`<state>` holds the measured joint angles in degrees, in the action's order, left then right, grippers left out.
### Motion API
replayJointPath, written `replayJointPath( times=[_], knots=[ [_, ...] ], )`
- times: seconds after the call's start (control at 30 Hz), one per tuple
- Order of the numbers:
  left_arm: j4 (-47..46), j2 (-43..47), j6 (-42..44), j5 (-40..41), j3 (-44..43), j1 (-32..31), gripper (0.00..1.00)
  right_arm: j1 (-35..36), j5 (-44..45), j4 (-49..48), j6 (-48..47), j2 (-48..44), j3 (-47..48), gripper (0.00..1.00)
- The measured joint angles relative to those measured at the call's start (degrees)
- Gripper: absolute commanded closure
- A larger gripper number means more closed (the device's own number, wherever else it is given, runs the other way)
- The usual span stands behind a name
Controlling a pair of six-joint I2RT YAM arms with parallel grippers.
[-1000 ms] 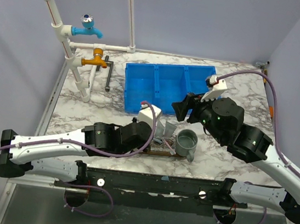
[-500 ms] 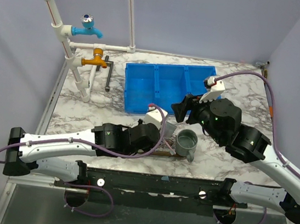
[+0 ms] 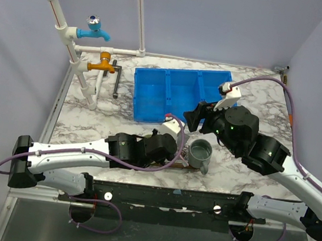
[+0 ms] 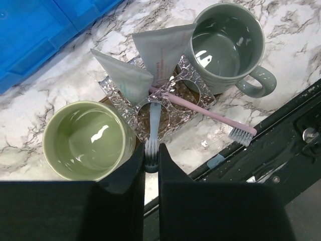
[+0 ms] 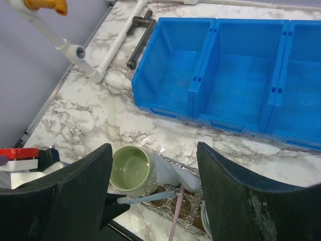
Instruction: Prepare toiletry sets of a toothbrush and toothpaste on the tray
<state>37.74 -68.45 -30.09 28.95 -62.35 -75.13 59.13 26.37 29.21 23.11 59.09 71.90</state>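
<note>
My left gripper (image 4: 151, 161) is shut on the bristle end of a light-blue toothbrush (image 4: 154, 120), whose handle lies on the tray (image 4: 176, 111), a brown board with a silvery patterned top. A pink toothbrush (image 4: 200, 111) lies across the tray, with its bristles off the near edge. Two whitish-grey tubes (image 4: 124, 76) (image 4: 163, 47) lean on the tray's far side. A green cup (image 4: 88, 141) stands left of the tray and a grey cup (image 4: 228, 47) right. In the top view, my left gripper (image 3: 174, 153) covers the tray. My right gripper (image 5: 154, 150) hovers open and empty, high above the set.
A blue three-compartment bin (image 3: 179, 93) stands behind the tray, also in the right wrist view (image 5: 225, 70). White pipes with blue and orange taps (image 3: 96, 29) and a black handle (image 3: 116, 79) are at the back left. The black front rail (image 4: 271, 150) runs just near the tray.
My left arm has reached slightly further right over the tray and now partly covers the tubes in the top view. My right arm has stayed still.
</note>
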Motion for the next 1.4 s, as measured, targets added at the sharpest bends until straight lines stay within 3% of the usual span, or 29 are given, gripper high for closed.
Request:
replayJointPath(
  times=[0.37,0.87,1.03,1.23,1.4],
  knots=[
    [-0.44,-0.72,0.81,0.0,0.0,0.0,0.78,0.0,0.0,-0.02,0.0,0.04,-0.42,0.28],
    [-0.35,-0.72,0.9,-0.04,-0.42,0.0,0.76,0.0,-0.02,-0.04,0.44,-0.31,-1.18,0.28],
    [-0.02,-0.74,1.75,-0.04,-3.23,-0.04,0.71,0.0,-0.02,0.0,0.46,-0.55,-1.18,0.27],
    [0.79,-0.55,4.2,-0.02,-6.45,-0.28,0.57,0.0,0.04,0.44,0.35,-0.5,-1.18,0.26],
    [1.36,-0.33,7.56,-1.05,-9.11,0.87,0.53,0.0,1.77,0.55,-0.81,0.66,-1.16,0.25]
  ],
)
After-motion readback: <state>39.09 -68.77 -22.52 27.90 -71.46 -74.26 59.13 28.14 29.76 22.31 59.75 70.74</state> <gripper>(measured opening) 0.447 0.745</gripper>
